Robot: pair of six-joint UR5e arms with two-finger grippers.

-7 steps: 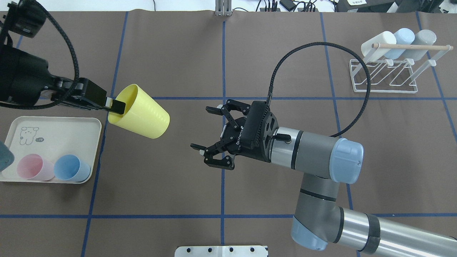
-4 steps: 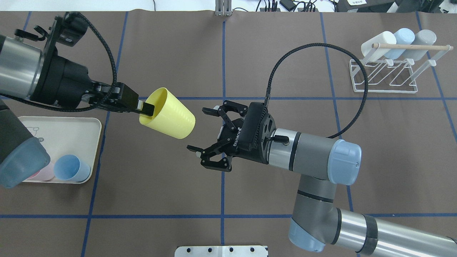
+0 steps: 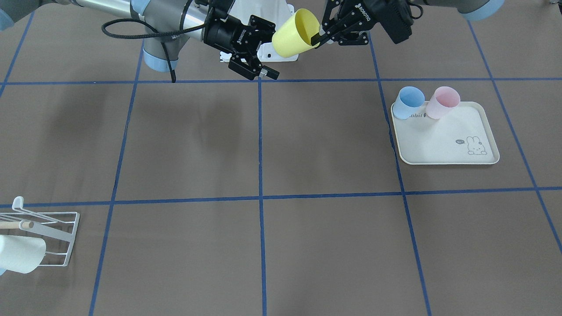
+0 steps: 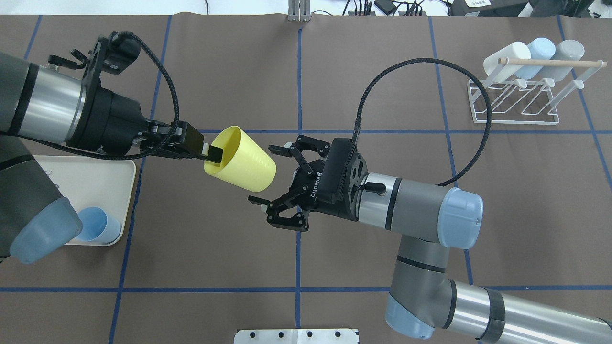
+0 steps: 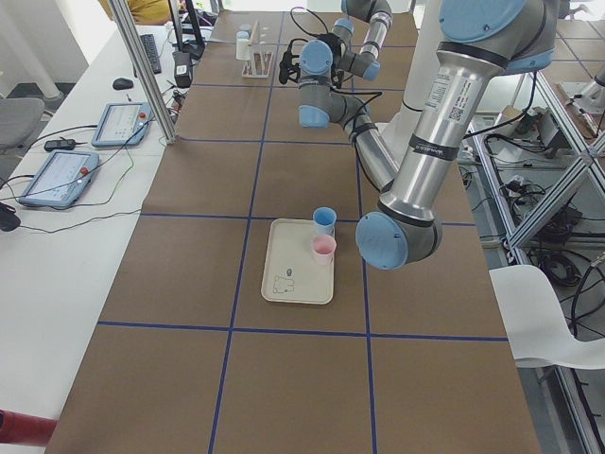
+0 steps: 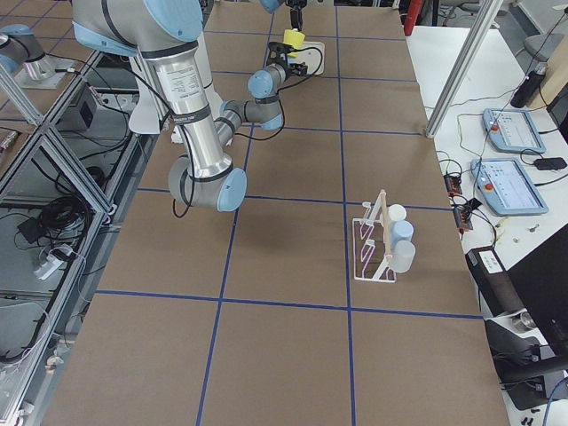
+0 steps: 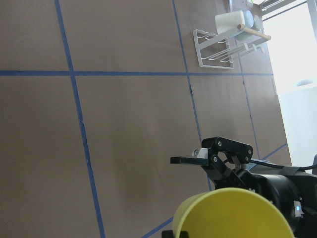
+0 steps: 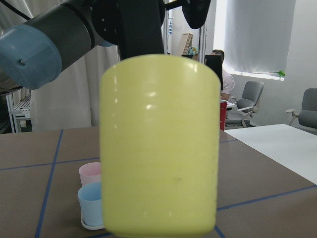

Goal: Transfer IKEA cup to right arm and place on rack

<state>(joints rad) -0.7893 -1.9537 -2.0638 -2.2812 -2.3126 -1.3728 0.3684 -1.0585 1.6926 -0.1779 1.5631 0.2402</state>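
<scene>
Left gripper [image 4: 215,155] is pinched on the rim of the yellow cup [image 4: 244,160], held mid-air with its base poking toward the right gripper [image 4: 264,174], whose jaws are spread wide. Looks like mid-handover to me: right needs to close round the body before left lets go, and the rack [image 4: 521,84] is well off. Brown mat [image 4: 215,71] with blue tape lines [image 4: 299,71], office chairs [image 8: 250,96] behind.

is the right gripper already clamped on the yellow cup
No, the right gripper stands wide open at the base end of the yellow cup, which only the left gripper pinches by its rim.
</scene>
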